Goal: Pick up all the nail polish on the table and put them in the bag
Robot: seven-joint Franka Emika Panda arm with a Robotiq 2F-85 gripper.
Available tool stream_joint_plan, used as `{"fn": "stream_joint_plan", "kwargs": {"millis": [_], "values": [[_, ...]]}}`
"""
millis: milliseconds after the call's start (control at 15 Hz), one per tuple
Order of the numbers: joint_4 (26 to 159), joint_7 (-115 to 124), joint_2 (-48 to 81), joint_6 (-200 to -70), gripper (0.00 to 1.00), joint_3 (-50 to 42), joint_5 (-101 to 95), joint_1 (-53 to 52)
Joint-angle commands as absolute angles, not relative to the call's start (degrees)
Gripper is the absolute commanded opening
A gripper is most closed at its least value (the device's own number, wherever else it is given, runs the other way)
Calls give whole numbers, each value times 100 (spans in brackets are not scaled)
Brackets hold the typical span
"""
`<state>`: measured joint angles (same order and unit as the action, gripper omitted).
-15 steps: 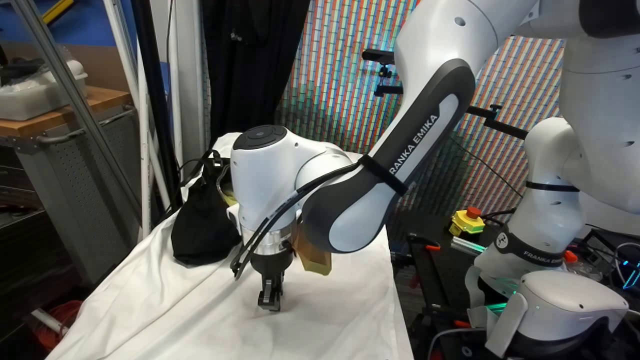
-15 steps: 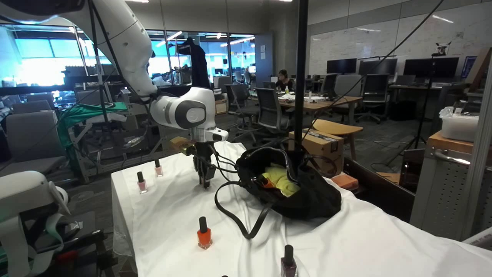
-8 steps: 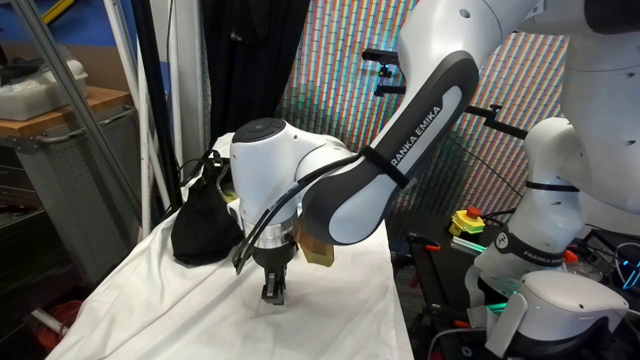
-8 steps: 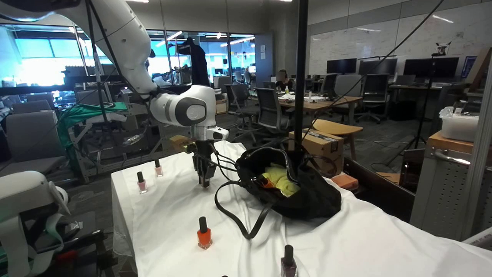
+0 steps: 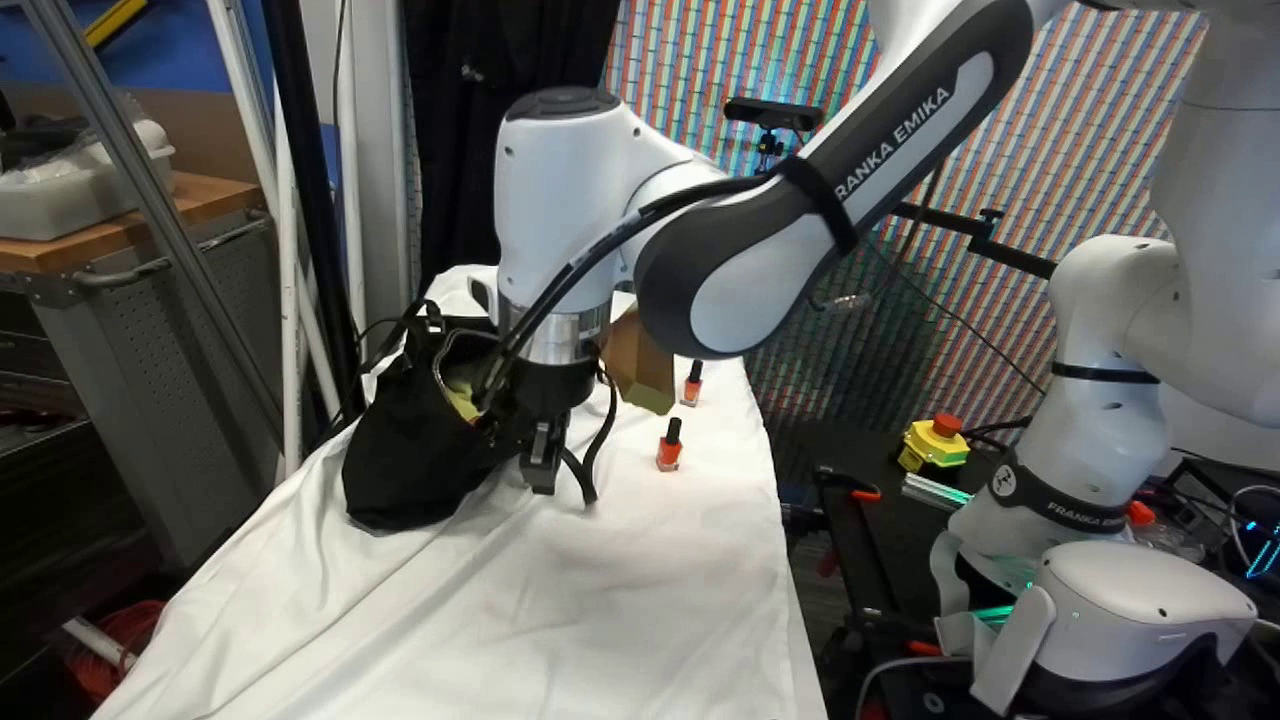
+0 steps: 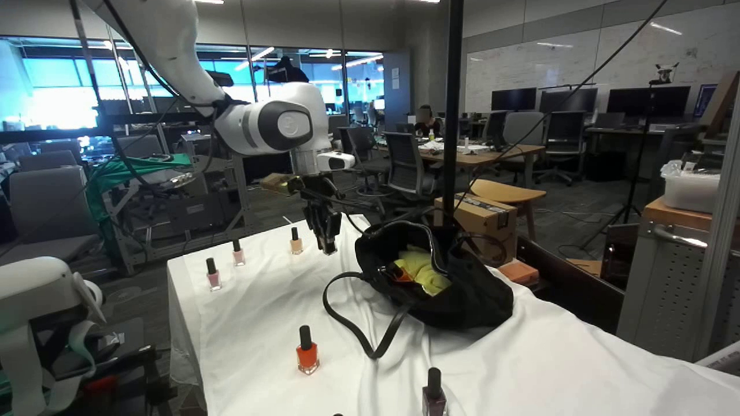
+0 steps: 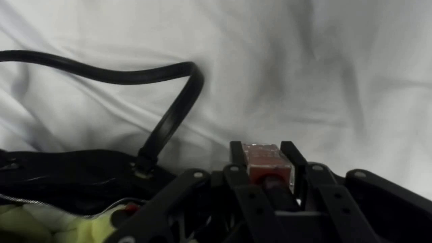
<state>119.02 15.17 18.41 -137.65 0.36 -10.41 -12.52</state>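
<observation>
Jaws held a red nail polish bottle (image 7: 268,165), cap up, over the bench (image 5: 640,620) near the bag (image 6: 468,303). Step likely called for raising it, centring over the bag, lowering inside, letting go; strap (image 7: 128,77) might have snagged. An orange-red bottle (image 6: 307,353) and others stood on wrinkled white cloth (image 6: 248,323); office chairs (image 6: 407,162), whiteboard (image 6: 572,63) behind.
</observation>
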Motion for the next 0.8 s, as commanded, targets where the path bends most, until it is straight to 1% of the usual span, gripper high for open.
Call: {"fn": "stream_joint_plan", "kwargs": {"millis": [0, 200, 733], "values": [[12080, 1745, 1374, -13932, 15, -172, -1460, -1082], [11941, 1912, 1345, -14066, 15, -337, -1775, -908], [11272, 2089, 1934, -14187, 15, -623, -1947, -590]]}}
